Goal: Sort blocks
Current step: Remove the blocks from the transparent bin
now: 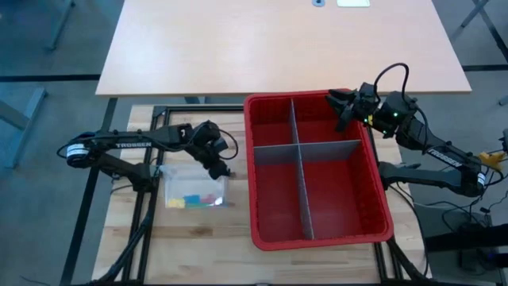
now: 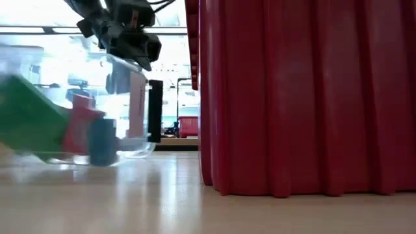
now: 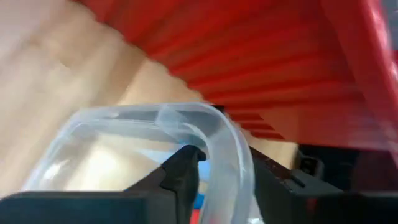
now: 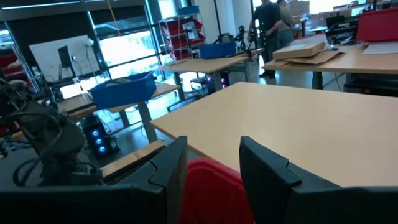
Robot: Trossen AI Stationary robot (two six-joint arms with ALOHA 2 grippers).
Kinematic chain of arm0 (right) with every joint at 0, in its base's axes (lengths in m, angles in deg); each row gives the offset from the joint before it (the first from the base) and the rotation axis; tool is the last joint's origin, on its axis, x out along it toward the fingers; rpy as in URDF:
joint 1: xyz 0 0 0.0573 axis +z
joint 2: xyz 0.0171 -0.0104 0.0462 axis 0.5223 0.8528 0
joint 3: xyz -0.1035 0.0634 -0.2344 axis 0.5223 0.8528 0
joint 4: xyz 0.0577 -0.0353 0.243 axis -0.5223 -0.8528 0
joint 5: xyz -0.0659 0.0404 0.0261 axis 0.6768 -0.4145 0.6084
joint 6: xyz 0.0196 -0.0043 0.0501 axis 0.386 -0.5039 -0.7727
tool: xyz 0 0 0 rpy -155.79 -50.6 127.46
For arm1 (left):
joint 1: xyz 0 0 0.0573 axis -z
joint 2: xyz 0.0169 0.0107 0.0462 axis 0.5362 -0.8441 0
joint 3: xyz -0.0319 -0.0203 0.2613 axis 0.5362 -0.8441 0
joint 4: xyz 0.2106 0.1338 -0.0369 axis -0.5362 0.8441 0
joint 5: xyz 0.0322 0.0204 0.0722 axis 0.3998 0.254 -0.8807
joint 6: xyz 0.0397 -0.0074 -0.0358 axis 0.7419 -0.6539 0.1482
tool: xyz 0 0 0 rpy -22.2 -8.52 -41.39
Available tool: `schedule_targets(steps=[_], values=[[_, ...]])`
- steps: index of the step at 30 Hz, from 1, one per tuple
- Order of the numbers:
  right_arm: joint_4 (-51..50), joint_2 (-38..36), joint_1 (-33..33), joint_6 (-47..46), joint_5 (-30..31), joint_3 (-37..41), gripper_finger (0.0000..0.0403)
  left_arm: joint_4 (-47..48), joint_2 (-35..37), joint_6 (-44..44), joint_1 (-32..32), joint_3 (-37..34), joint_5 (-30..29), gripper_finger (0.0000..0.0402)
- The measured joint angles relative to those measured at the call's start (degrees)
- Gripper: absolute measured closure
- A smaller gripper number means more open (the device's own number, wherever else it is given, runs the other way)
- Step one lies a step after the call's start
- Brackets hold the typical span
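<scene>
Blocks (image 1: 195,199) lie together inside a small clear tub (image 1: 176,191) held above the wooden table (image 1: 206,250), directly below and beside the left gripper (image 1: 223,171). Yellow, green, blue and red pieces show among them from above; from table height a green block (image 2: 29,120), a red one (image 2: 79,123) and a blue one (image 2: 102,141) sit against the tub's near wall. The left gripper hangs at the tub's corner nearest the red bin (image 1: 317,171), and in the left wrist view its dark fingers (image 3: 180,171) straddle the tub's rim, one finger inside the tub and the other outside, with the clear wall between them. The fingers hold the tub up by that rim.

The red bin stands just beside the left gripper, on the side away from the tub, and grey divider panels (image 1: 305,151) split it into four compartments.

The right gripper (image 1: 340,106) hovers over the bin's far right corner, well apart from the tub and the blocks. Its fingers (image 4: 264,171) stand apart, with only the bin's red rim visible in the gap below them, and nothing held. Beyond it lies a pale tabletop (image 4: 311,134).
</scene>
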Motion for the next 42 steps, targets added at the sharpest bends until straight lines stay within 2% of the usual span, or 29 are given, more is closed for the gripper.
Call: schedule_targets(steps=[7, 20, 28, 33, 38, 42], values=[[0.0, 0.0, 0.0, -0.18, 0.0, 0.0, 0.0263, -0.3, -0.09, 0.15, -0.01, 0.07, -4.04, 0.0217], [-0.02, 0.02, 0.01, -0.41, 0.0, 0.0, 0.0264, -2.99, -0.13, 2.51, -0.05, 0.31, -6.5, 0.0167], [-0.16, 0.02, 0.0, -0.42, 0.0, 0.0, 0.0254, -4.55, -0.13, 3.13, -0.07, 0.28, -6.08, 0.0126], [-0.8, 0.02, 0.01, -0.39, 0.01, 0.0, 0.0256, -4.51, -0.08, 4.13, -0.07, 0.28, -6.93, 0.0116], [-1.25, 0.02, 0.02, -0.42, 0.0, 0.0, 0.0253, -2.98, 0.12, 6.88, -0.11, 0.37, -12.43, 0.0116], [-1.64, 0.04, 0.0, -0.42, 0.02, 0.0, 0.0249, -2.46, 0.42, 7.47, -0.51, 0.68, -13.63, 0.0115]])
